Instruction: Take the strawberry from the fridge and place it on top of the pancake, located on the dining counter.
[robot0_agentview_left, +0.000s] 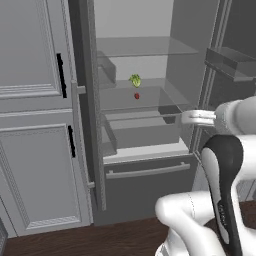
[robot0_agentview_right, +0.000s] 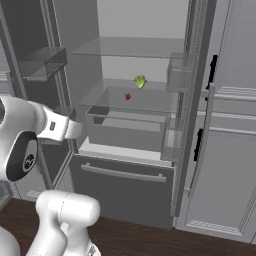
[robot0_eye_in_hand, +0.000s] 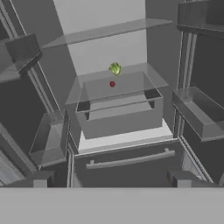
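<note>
The fridge (robot0_agentview_left: 145, 186) stands with both doors swung wide. The tiny red strawberry (robot0_agentview_left: 136, 95) (robot0_agentview_right: 128, 97) (robot0_eye_in_hand: 112, 84) lies on the glass shelf above the crisper drawer (robot0_eye_in_hand: 118, 116), toward the back. My gripper (robot0_eye_in_hand: 111, 181) is open and empty. It hovers outside the fridge well above drawer height, well short of the berry and higher than it. In the left base view the hand (robot0_agentview_left: 196, 117) reaches in from the right, near the fridge's right edge. The pancake and the dining counter are out of view.
A small yellow-green item (robot0_agentview_left: 135, 80) (robot0_eye_in_hand: 115, 68) sits just behind the strawberry on the same shelf. Door bins (robot0_eye_in_hand: 199, 111) (robot0_eye_in_hand: 49, 139) jut out on both sides. An upper glass shelf (robot0_eye_in_hand: 109, 30) spans above. Light grey panelled cabinets (robot0_agentview_left: 35, 150) (robot0_agentview_right: 230, 150) flank the fridge.
</note>
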